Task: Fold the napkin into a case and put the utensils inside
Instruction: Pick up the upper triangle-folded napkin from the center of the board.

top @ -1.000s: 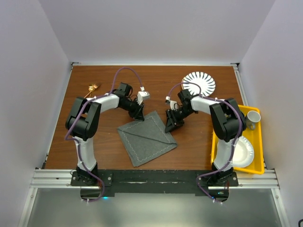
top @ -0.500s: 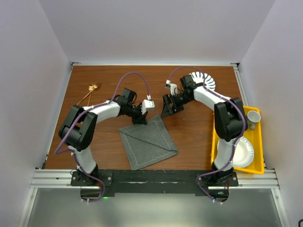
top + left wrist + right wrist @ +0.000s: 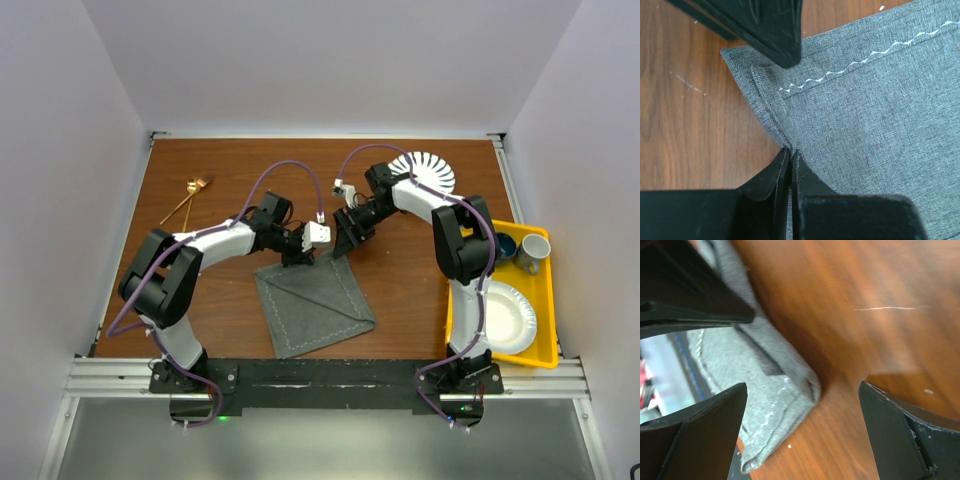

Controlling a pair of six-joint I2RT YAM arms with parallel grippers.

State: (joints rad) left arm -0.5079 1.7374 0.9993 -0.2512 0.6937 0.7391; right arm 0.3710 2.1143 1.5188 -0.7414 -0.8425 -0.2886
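The dark grey napkin (image 3: 318, 305) lies flat on the brown table (image 3: 200, 290) between the two arms, a faint stitched line crossing it. My left gripper (image 3: 296, 254) is shut on the napkin's (image 3: 870, 100) far-left edge, and fabric runs in between the closed tips of the left gripper (image 3: 790, 151). My right gripper (image 3: 341, 243) stands wide open at the napkin's far corner. That rounded, doubled corner of the napkin (image 3: 775, 390) lies between the spread fingers (image 3: 705, 430) of the right gripper (image 3: 802, 407), untouched. The gold utensils (image 3: 190, 196) lie at the far left of the table.
A white striped plate (image 3: 425, 172) sits at the far right of the table behind the right arm. A yellow tray (image 3: 548, 300) along the right edge holds a white paper plate (image 3: 505, 318) and a mug (image 3: 533, 250).
The right gripper opened wide and swung left and farther away, to the napkin's far corner. The left gripper slid right and closed on the napkin's edge; the napkin shifted slightly.
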